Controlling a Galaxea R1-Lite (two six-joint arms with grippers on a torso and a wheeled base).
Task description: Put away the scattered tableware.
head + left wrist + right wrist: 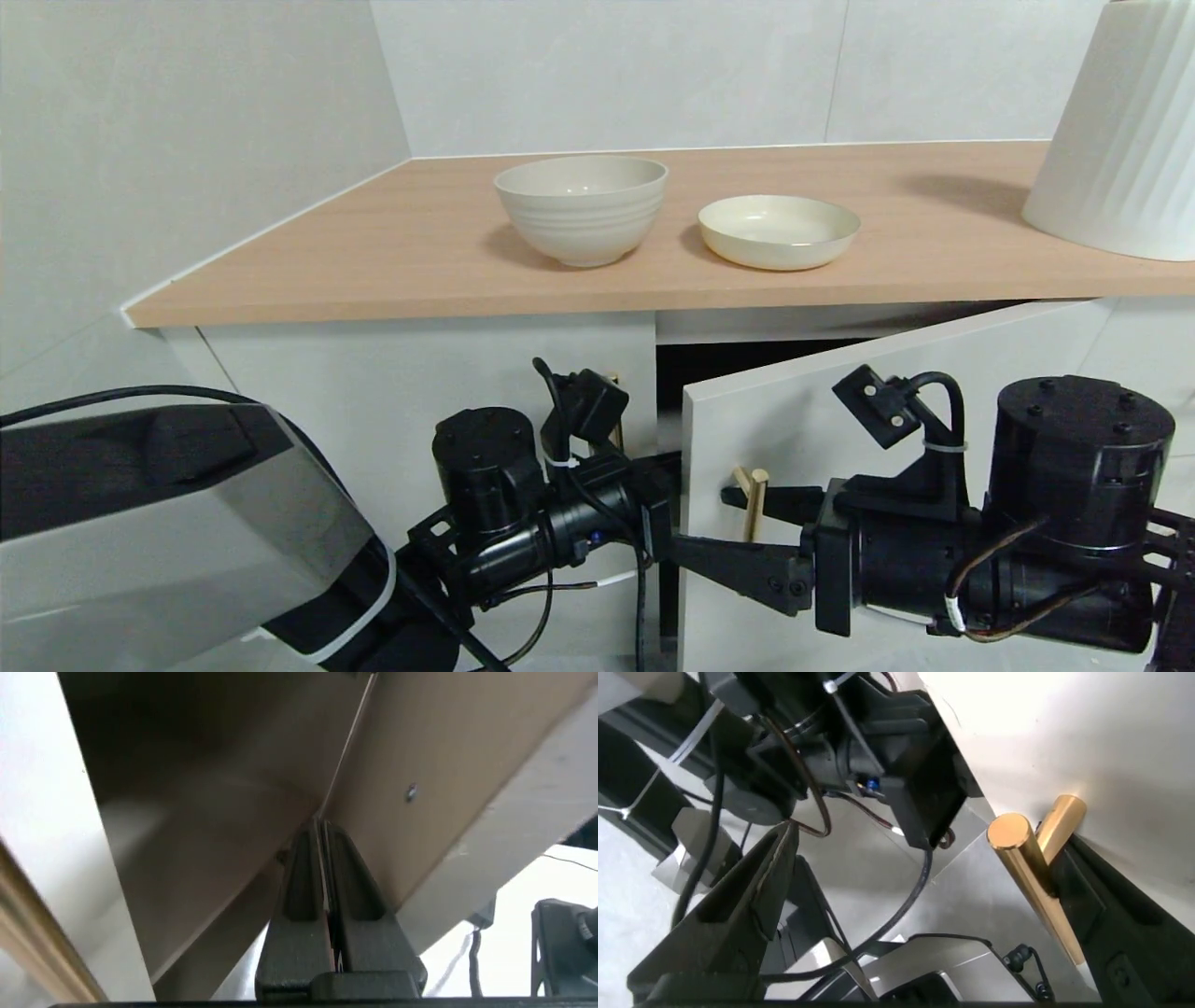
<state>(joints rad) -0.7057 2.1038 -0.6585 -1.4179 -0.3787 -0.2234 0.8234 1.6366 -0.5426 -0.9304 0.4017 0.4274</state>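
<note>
A cream bowl point(581, 210) and a shallow cream dish point(779, 231) stand side by side on the wooden counter point(392, 252). Below it, the right cabinet door point(840, 411) stands partly open. My right gripper point(719, 527) is open at the door's gold handle point(754, 504), the bar lying against one finger point(1120, 924) and the other finger point(738, 915) well apart from it. My left gripper point(322, 831) is shut with nothing in it, its tips pushed into the gap behind the door's free edge point(686, 448).
A tall ribbed white vessel point(1120, 131) stands at the counter's right end. Tiled walls close the counter at the back and left. The left cabinet door point(420, 373) is closed. Both arms crowd low in front of the cabinet.
</note>
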